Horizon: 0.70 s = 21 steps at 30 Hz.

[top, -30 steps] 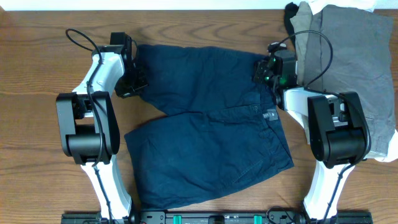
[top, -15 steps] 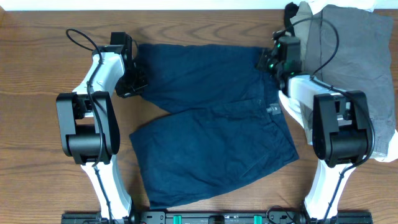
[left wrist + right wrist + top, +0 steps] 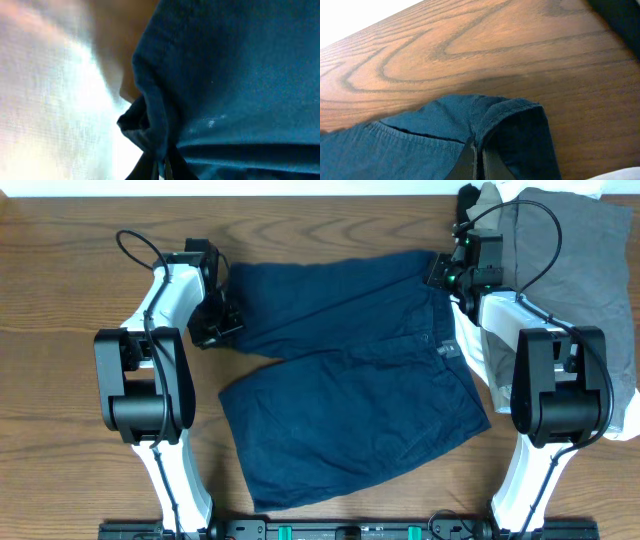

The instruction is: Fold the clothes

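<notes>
With fingers (image 3: 465,163) squeezed shut, holding the blue shorts (image 3: 350,410) by the left edge and the far right corner, left gripper (image 3: 224,327) and right gripper (image 3: 441,272). Spread flat on the table (image 3: 60,390), beside grey clothes (image 3: 580,270).

Matt, crinkled woven cloth: navy garment (image 3: 350,410). Smooth brown wood, bold grain, slight sheen: tabletop (image 3: 50,440). Soft matt cloth: grey garment (image 3: 590,280), right of the navy garment.

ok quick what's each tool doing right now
left tool: closed, pinching the left edge of the shorts
right tool: closed, pinching the shorts' far right corner
</notes>
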Each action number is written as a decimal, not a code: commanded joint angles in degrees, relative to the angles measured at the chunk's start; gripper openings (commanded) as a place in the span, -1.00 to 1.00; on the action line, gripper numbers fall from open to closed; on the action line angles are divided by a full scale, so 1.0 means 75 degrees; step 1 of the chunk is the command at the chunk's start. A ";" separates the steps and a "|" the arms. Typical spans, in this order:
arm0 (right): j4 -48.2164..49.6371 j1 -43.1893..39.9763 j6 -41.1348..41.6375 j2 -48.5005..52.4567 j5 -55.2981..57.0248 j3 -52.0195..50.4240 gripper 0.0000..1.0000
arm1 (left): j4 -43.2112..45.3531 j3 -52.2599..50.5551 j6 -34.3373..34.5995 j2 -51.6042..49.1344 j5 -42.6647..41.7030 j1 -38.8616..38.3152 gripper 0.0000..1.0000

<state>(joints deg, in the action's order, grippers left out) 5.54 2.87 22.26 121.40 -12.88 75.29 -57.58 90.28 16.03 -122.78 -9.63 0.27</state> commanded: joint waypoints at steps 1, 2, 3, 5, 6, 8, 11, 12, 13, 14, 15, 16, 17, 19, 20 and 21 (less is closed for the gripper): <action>-0.0006 -0.0169 -0.0181 -0.0015 0.0455 0.0163 -0.98 | -0.0472 -0.0050 -0.0163 0.0143 0.0379 0.0125 -0.88; -0.0029 -0.0169 -0.0181 -0.0015 0.0458 0.0163 -0.98 | -0.0621 -0.0050 -0.0192 0.0143 0.0382 0.0125 -0.88; -0.0038 -0.0169 -0.0181 -0.0015 0.0458 0.0163 -0.98 | -0.0731 -0.0050 -0.0242 0.0143 0.0382 0.0125 -0.88; -0.0050 -0.0169 -0.0181 -0.0015 0.0458 0.0166 -0.98 | -0.0898 -0.0067 -0.0434 0.0143 0.0382 0.0125 -0.88; -0.0050 -0.0175 -0.0184 -0.0015 0.0458 0.0163 -0.98 | -0.0924 -0.0085 -0.0525 0.0143 0.0388 0.0125 -0.88; -0.0061 -0.0187 -0.0256 -0.0015 0.0460 0.0166 -0.99 | -0.0906 -0.0143 -0.0653 0.0143 0.0495 0.0125 -0.89; -0.0146 -0.0189 -0.0431 -0.0015 0.0490 0.0163 -0.98 | -0.0886 -0.0195 -0.0653 0.0140 0.0877 0.0125 -0.81; -0.0166 -0.0189 -0.0493 -0.0015 0.0487 0.0166 -0.98 | -0.0886 -0.0195 -0.0650 0.0140 0.0962 0.0125 -0.74; -0.0169 -0.0189 -0.0504 -0.0015 0.0487 0.0163 -0.97 | -0.0886 -0.0195 -0.0653 0.0140 0.1037 0.0125 -0.66; -0.0172 -0.0189 -0.0557 -0.0015 0.0484 0.0166 -0.71 | -0.0883 -0.0192 -0.0679 0.0140 0.1105 0.0128 -0.54; -0.0175 -0.0189 -0.0554 -0.0020 0.0487 0.0166 -0.35 | -0.0877 -0.0187 -0.0673 0.0143 0.1209 0.0137 -0.53; -0.0187 -0.0195 -0.0554 -0.0055 0.0484 0.0169 0.08 | -0.0839 -0.0172 -0.0632 0.0146 0.1282 0.0163 -0.50; -0.0245 -0.0198 -0.0554 -0.0117 0.0484 0.0184 0.36 | -0.0784 -0.0160 -0.0542 0.0157 0.1306 0.0192 -0.45; -0.0490 -0.0213 -0.0554 -0.0321 0.0484 0.0245 0.70 | -0.0635 -0.0117 -0.0353 0.0242 0.1329 0.0289 -0.42; -0.0685 -0.0227 -0.0577 -0.0481 0.0478 0.0297 0.79 | -0.0592 -0.0087 -0.0315 0.0335 0.1323 0.0341 -0.38; -0.0941 -0.0233 -0.0627 -0.0679 0.0475 0.0364 0.89 | -0.0554 -0.0052 -0.0300 0.0498 0.1323 0.0388 -0.34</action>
<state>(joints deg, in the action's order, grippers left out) 0.89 1.69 18.85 120.99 -10.33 75.68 -62.06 89.36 12.38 -122.72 -2.07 1.91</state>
